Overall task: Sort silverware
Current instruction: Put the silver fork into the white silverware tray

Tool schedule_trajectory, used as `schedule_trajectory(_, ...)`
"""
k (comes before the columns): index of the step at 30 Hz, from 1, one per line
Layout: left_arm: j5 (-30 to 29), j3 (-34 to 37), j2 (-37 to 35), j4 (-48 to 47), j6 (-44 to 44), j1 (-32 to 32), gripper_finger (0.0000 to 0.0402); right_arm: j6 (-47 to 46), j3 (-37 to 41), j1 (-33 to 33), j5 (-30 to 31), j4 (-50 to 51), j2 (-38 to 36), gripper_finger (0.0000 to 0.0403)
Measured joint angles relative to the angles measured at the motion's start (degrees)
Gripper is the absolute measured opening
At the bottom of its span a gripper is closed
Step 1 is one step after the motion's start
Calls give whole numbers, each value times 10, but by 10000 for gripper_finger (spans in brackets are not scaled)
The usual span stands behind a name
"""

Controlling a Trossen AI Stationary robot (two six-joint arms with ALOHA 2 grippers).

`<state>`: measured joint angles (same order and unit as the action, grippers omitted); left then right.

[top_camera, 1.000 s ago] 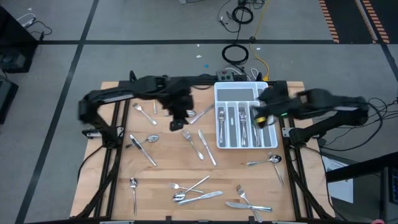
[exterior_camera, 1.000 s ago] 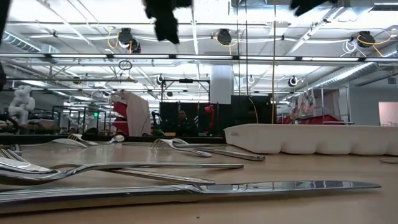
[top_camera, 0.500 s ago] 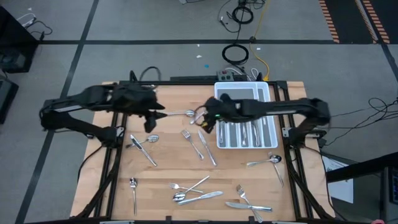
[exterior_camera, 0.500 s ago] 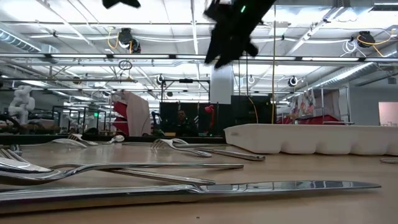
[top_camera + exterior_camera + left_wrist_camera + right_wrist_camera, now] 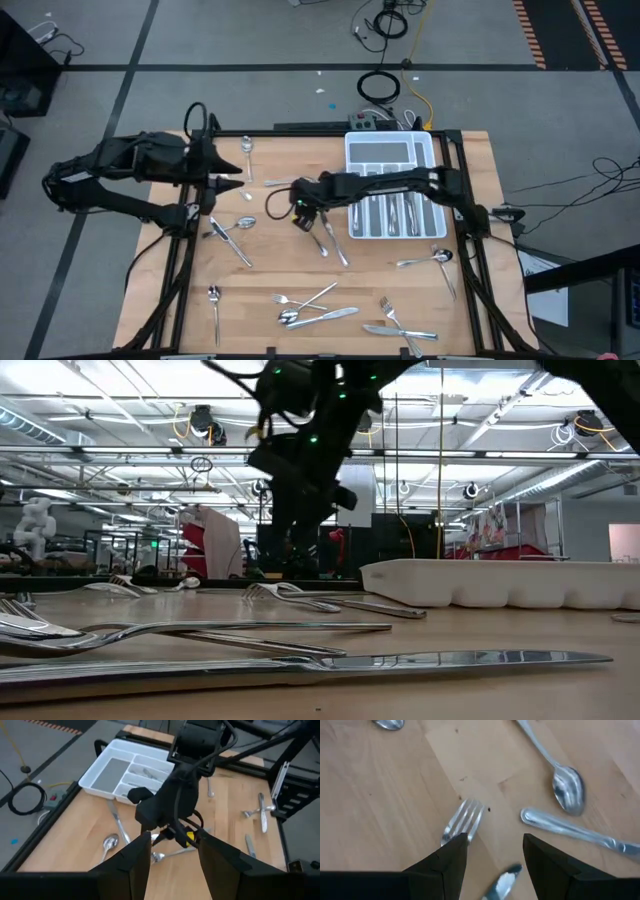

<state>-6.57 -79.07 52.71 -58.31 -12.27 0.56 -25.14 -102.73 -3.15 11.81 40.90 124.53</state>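
Silverware lies scattered on the wooden table [image 5: 270, 270]: a fork [image 5: 312, 232] and a knife [image 5: 335, 243] in the middle, spoons [image 5: 247, 150] and more pieces around them. My right gripper [image 5: 298, 218] hangs open just above that fork, whose tines [image 5: 466, 817] show beside one finger [image 5: 451, 860]. It points steeply down, and a spoon [image 5: 567, 787] and a knife handle [image 5: 570, 832] lie just beyond it. My left gripper [image 5: 232, 180] is open and bare at the table's left, held high. The white tray [image 5: 390, 150] stands at the far right with several pieces in it.
Near the front edge lie a heap of fork, spoon and knife, a knife and fork [image 5: 400, 325] and a lone spoon [image 5: 213, 300]. Another spoon [image 5: 430, 258] lies right of centre. A spoon and a knife [image 5: 230, 230] lie crossed at the left. A black frame rims the table.
My right gripper has swung from above the tray toward the table's left and come down over the fork in the middle, tipping more steeply downward. My left gripper has drawn back from the table's middle toward the left edge and risen. Both have stayed open.
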Motion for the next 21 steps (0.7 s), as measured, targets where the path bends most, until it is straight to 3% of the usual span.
schedule_trajectory(7, 0, 0, -11, -54, 6, 0, 166, 22, -109, 10, 0, 85, 68, 185)
schedule_trajectory(21, -1, 0, -24, -66, 27, 0, 166, 69, -111, 41, -4, 126, 89, 186)
